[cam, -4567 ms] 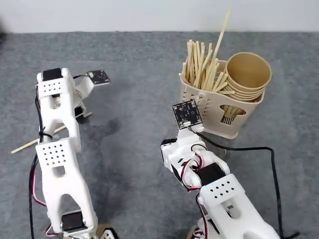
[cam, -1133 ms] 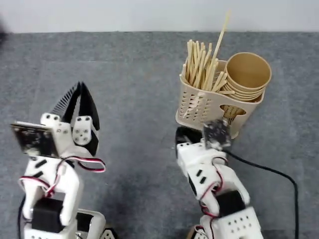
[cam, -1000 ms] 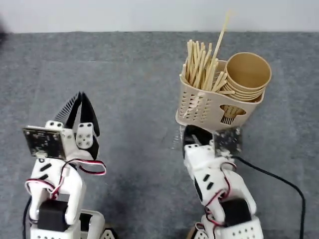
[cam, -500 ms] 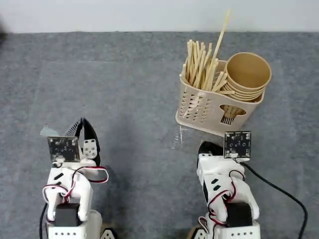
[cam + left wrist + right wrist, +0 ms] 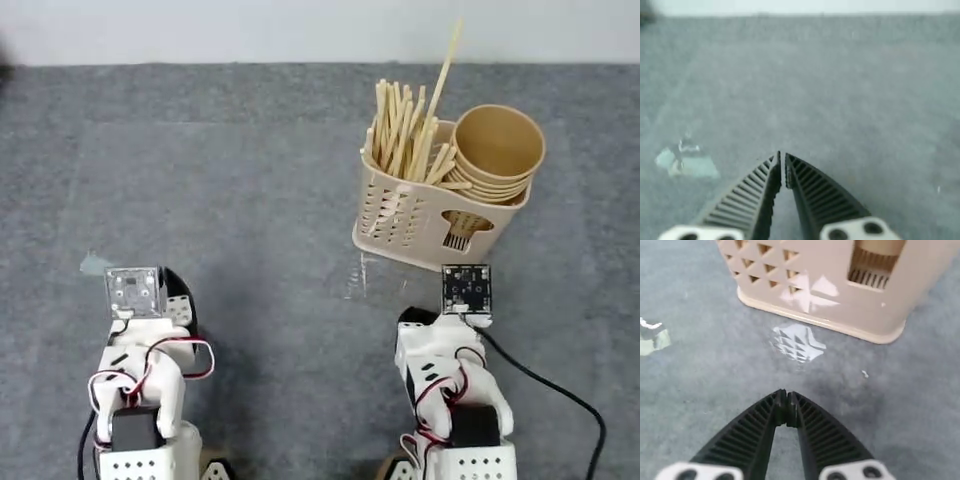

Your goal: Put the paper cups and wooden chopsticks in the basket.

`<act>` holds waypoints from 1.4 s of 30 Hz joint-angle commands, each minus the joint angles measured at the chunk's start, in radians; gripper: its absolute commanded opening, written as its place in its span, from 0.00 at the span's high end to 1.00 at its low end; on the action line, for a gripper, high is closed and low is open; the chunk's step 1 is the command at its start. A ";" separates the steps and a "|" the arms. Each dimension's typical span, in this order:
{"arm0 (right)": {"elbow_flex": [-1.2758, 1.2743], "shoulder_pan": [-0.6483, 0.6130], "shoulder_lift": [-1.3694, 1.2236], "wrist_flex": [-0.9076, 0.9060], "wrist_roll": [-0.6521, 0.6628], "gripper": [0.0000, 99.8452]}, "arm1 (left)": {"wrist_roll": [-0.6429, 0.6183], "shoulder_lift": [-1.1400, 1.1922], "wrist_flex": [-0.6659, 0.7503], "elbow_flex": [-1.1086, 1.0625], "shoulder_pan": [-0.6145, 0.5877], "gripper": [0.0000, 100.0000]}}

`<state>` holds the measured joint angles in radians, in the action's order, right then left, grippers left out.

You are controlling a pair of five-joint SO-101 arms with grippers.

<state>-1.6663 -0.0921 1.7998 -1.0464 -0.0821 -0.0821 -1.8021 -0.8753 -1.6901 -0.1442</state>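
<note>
Grey matting covered the bench [image 5: 250, 170], and I judged the job finished: the paper cups [image 5: 498, 150] sat stacked in the basket [image 5: 400, 225], with the wooden chopsticks [image 5: 398, 120] upright beside them. Nothing called for another pick, only parking. Both arms sat folded low near their bases, left hand [image 5: 782, 162] and right hand [image 5: 786, 407] closed, tips together, holding nothing

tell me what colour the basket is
The basket is beige, with triangular cut-outs in its wall; the right wrist view shows it best.
</note>
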 commanded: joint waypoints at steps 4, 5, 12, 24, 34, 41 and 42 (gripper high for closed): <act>-0.017 0.090 0.015 -0.125 0.011 0.99 | -0.002 -0.012 -0.109 0.007 0.008 0.98; -0.017 0.090 0.015 -0.143 0.011 0.99 | -0.002 -0.012 -0.132 0.007 0.017 0.98; -0.017 0.082 0.015 -0.257 0.003 0.99 | 0.000 -0.014 -0.311 0.007 0.018 0.98; -0.017 0.090 0.015 -0.259 0.009 0.99 | -0.002 -0.017 -0.385 0.007 0.020 0.99; -0.017 0.087 0.015 -0.259 0.009 0.99 | 0.000 -0.017 -0.385 0.007 0.020 0.99; -0.017 0.087 0.015 -0.259 0.009 0.99 | 0.000 -0.017 -0.385 0.007 0.020 0.99; -0.017 0.087 0.015 -0.259 0.009 0.99 | 0.000 -0.017 -0.385 0.007 0.020 0.99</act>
<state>-1.6663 -0.0153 1.7998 -1.2965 -0.0821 -0.0821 -1.8021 -1.2574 -1.6901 -0.1258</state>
